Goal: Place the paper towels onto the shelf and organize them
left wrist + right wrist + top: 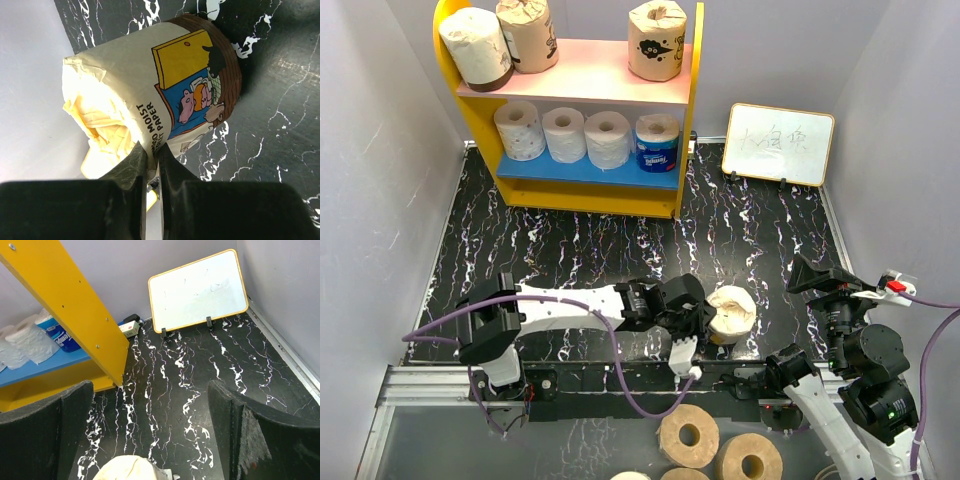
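print [192,82] on roll [115,85], left wrist only

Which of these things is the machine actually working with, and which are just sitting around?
Part of the job: cartoon-wrapped roll on the table; seven paper rolls already shelved; shelf.
Just lying about: whiteboard; bare tan rolls at the near edge; small box beside the shelf.

Black marbled table [570,250]: shelf [590,197], whiteboard [779,143], one paper roll [732,310]
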Tool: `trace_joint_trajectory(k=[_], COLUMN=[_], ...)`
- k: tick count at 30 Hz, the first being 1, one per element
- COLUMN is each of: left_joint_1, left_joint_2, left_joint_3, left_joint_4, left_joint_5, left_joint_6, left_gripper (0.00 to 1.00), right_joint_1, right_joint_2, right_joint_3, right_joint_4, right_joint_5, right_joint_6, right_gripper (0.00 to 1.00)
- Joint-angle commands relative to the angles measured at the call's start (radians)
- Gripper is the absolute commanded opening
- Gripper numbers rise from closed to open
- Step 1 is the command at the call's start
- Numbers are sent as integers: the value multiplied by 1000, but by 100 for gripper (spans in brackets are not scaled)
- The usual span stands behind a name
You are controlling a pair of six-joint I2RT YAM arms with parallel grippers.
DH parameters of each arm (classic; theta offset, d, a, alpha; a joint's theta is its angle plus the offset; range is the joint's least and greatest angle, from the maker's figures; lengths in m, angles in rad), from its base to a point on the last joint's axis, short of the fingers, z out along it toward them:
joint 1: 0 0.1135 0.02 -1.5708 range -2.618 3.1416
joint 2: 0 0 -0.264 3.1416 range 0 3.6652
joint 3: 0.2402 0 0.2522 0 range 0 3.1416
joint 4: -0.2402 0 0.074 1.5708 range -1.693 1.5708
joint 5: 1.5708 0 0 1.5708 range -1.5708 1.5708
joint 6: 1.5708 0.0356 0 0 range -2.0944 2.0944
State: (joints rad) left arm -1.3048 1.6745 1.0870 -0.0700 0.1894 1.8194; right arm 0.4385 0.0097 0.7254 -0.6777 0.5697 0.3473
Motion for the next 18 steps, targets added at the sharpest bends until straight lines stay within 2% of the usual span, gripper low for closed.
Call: trace_joint_trajectory(k=[1,6,12,18], left_joint_1=[19,88,146,199], left_joint_2=[-23,-55,-144,-249], left_joint_3=[131,247,264,303], left_joint_4=[-184,-260,-278,-394], left_joint_5=[-10,-28,-63,-110], left_joint_6=[-53,-103,-115,-83], left_gripper=[0,0,0,0], right_joint_1=[10,16,21,26], right_joint_2=[-16,-16,-16,-16], right_joint_3=[37,37,36,34], right_joint_4=[27,27,29,31], right_joint_5=[11,11,11,8], right_joint_6=[9,9,9,7], right_gripper=[97,97,98,98])
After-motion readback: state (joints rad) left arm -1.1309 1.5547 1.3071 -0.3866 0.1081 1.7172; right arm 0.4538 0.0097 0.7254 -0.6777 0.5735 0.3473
